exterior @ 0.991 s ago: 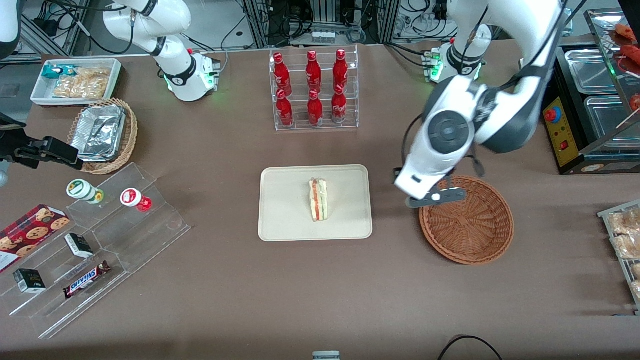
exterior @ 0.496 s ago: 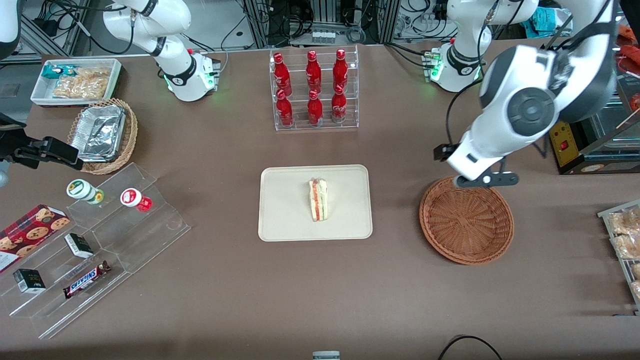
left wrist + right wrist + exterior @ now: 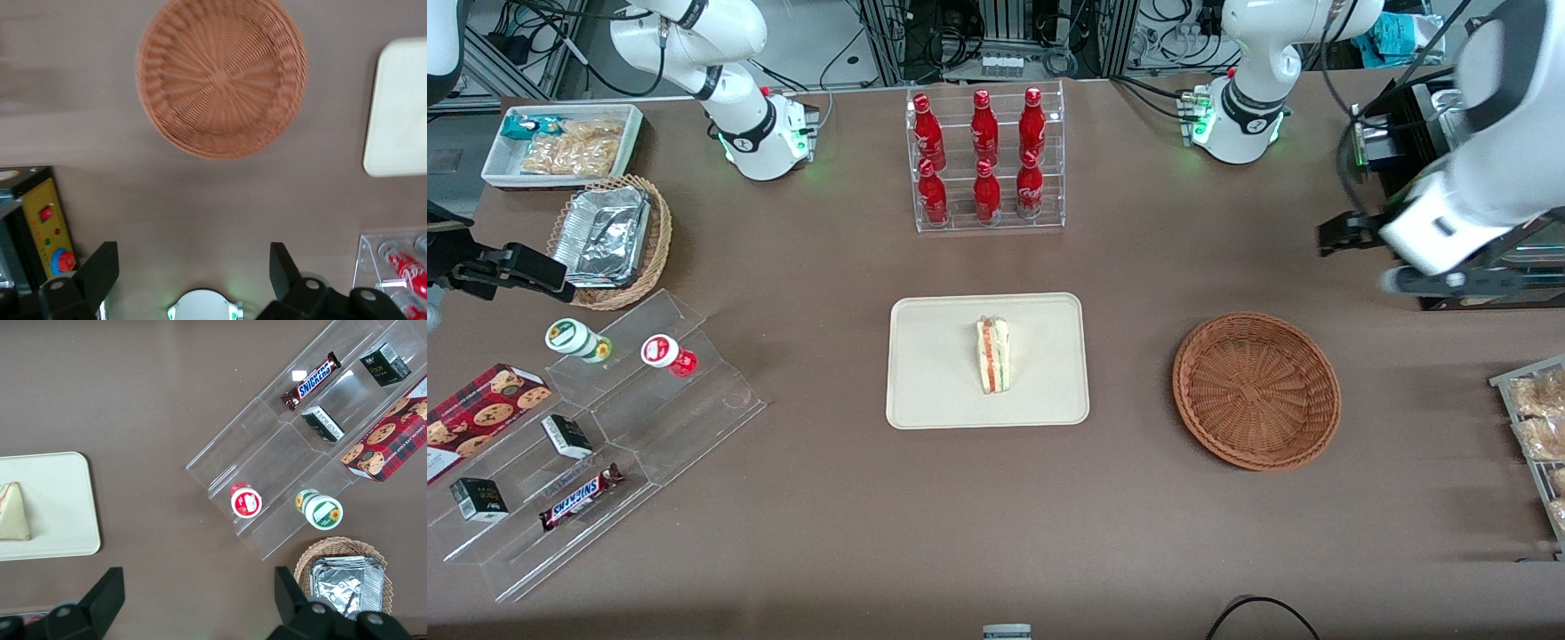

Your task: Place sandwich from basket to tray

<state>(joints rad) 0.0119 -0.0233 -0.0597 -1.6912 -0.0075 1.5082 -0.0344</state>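
Job looks done: the sandwich (image 3: 993, 356) lies on the cream tray (image 3: 934, 391); the reddish wicker basket (image 3: 1256, 389) sits empty; the gripper (image 3: 193, 267) hangs high near the working arm's table end, fingers spread, holding nothing; nothing appears left.

Six red bottles (image 3: 984, 151) in clear rack; Snickers bar (image 3: 580, 497) on acrylic steps.

A robotics lab dressed as a snack counter: robot arm bases (image 3: 760, 133) bolted along the brown tabletop's (image 3: 827, 533) edge, cable tangles and metal frames past it, a clear rack of red bottles (image 3: 985, 160), stepped snack shelves (image 3: 605, 444) at one corner.
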